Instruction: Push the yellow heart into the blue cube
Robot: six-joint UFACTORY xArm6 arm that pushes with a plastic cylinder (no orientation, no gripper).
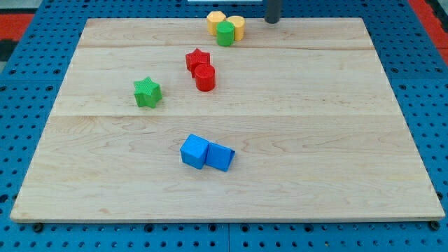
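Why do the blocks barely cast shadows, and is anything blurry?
Camera view: soft, even light leaves only thin shadows under the blue cube; the wooden board shows no glare; blocks look sharp; my tip at the view's top looks slightly soft, right of the yellow blocks.

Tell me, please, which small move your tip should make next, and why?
Probably slide my tip toward the view's left, along the board's top edge, to get behind the yellow cluster. It stands right of the yellow heart, which touches the green cylinder; the blue cube lies far below.
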